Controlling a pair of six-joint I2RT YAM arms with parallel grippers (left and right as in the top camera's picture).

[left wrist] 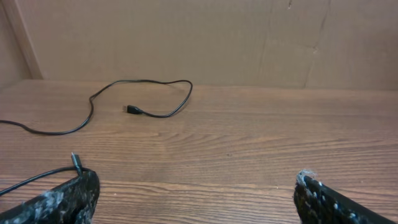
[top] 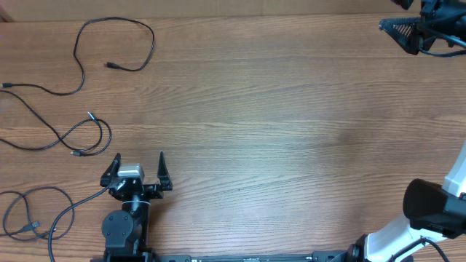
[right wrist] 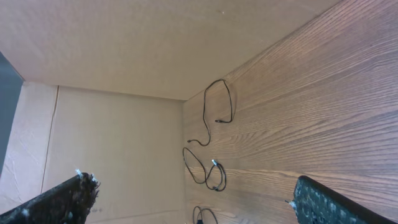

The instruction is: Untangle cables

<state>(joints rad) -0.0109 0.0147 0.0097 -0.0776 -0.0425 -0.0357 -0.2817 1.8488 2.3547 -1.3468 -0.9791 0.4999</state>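
Observation:
Three thin black cables lie apart on the left of the wooden table. One cable [top: 116,44] makes a big loop at the back left, and it also shows in the left wrist view [left wrist: 155,93]. A second cable [top: 87,135] curls at mid left. A third cable [top: 29,215] is coiled at the front left. The right wrist view shows all three from afar: the looped one [right wrist: 217,102], the second [right wrist: 208,171] and the third [right wrist: 202,214]. My left gripper [top: 138,157] [left wrist: 196,186] is open and empty, just right of the second cable's plug end [left wrist: 76,162]. My right gripper [top: 397,22] [right wrist: 193,183] is open, empty and far from the cables.
A brown cardboard wall [left wrist: 199,37] backs the table and another stands along its left side [right wrist: 112,155]. The right arm's base [top: 429,211] is at the front right corner, and the left arm's base [top: 124,229] is at the front left.

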